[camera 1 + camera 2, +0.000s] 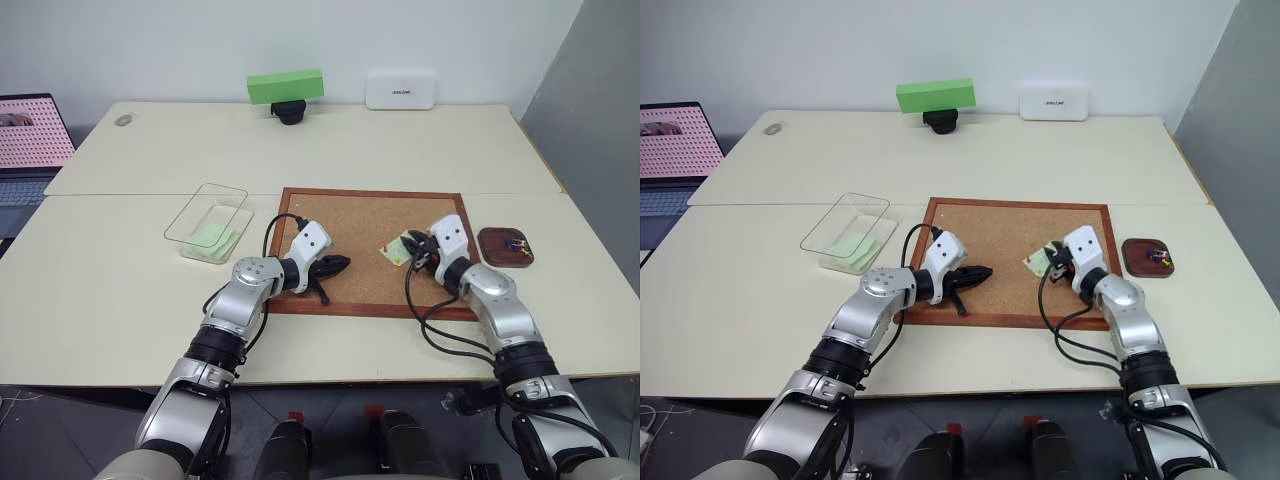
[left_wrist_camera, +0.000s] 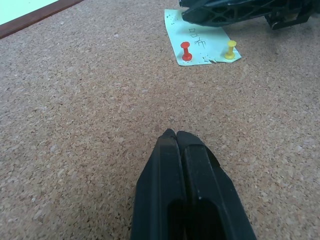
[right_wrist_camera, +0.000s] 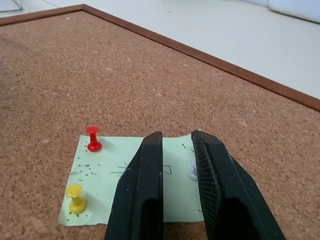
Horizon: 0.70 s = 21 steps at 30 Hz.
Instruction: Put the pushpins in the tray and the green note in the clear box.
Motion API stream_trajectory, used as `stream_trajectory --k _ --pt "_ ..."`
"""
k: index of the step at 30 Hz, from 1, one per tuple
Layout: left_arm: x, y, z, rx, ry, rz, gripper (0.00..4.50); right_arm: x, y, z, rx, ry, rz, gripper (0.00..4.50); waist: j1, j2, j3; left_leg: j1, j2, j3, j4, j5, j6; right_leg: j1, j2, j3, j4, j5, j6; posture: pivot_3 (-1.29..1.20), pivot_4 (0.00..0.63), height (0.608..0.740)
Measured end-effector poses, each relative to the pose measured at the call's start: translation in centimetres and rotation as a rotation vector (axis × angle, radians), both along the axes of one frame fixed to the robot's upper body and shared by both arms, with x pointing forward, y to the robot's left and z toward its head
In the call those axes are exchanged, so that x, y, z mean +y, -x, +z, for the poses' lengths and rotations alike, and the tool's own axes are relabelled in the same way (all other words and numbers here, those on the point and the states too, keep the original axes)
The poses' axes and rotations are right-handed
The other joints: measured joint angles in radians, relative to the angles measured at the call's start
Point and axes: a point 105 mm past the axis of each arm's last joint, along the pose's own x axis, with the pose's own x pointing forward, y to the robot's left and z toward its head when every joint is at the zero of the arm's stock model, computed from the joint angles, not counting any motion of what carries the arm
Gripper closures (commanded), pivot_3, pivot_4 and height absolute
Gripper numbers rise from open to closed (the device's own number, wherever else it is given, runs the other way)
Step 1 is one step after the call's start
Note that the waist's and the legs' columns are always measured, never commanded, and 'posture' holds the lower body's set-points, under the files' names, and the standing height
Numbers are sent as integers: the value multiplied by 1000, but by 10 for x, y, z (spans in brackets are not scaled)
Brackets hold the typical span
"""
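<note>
On corkboard (image 1: pixel 350 230), green note (image 3: pixel 125 172), 3 pushpins (image 3: pixel 92 139)

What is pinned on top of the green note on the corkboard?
On the green note: a red pushpin, a yellow pushpin and a whitish pushpin beside the right gripper. The gripper's fingers cover the note's middle.
</note>
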Motion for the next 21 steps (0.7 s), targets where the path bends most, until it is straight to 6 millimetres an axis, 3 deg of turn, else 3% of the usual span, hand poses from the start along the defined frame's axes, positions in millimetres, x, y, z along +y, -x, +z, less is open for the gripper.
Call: stream_trajectory --k 19,21 --pt "0 0 0 3 -6 2 4500 -2 -7 -5 35 27 -28 3525 0 0 0 0 0 0 0 0 0 0 0 0 0 0 0 0 150 740" --pt "0 0 0 3 -6 2 4500 -2 -8 -5 38 23 -29 3887 0 0 0 0 0 0 0 0 0 0 0 0 0 0 0 0 150 740"
